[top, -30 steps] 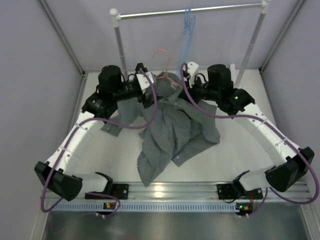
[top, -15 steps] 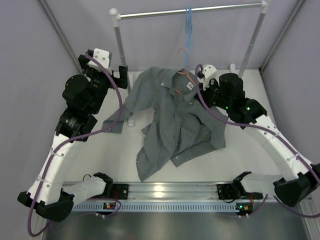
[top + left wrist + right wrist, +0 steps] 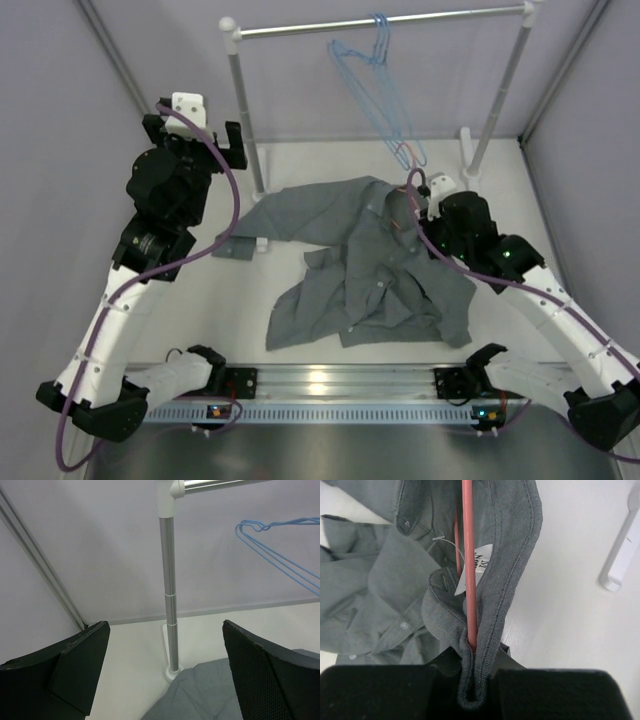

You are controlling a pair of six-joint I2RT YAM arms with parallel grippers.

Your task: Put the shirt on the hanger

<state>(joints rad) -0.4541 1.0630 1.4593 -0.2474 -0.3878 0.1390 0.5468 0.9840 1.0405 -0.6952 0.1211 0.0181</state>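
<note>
Overhead, the shirt (image 3: 370, 275) lies crumpled on the table (image 3: 200, 310), collar toward the far side and hem toward the arm bases. One sleeve reaches left to the foot of the left post (image 3: 245, 110) of the clothes rail (image 3: 400, 18).

The right gripper (image 3: 413, 198) sits at the collar, on the shirt's far right edge. Most of the garment therefore spreads to the left of that hand and nearer the bases. Seen from the right wrist, the jaws are pressed together on a fold of the collar. The hanger (image 3: 468, 555), a thin pink wire, runs straight down inside that fold and disappears into the cloth at the grip. Whether the wire itself is pinched cannot be told. The white neck label (image 3: 482, 562) lies just beside the wire, above the grip. More of the hanger shows in the collar opening, and its hook above the collar.

The left gripper (image 3: 192, 140) is raised at the far left, beside the left post and well apart from the shirt's body. Seen from the left wrist, its fingers (image 3: 65, 675) stand wide apart with nothing between them. Only a grey corner of the shirt shows low in that view, touching the post's foot.

Light blue hangers (image 3: 381, 45) hang from the rail at a slant, their lower corner near the collar and the right gripper.
</note>
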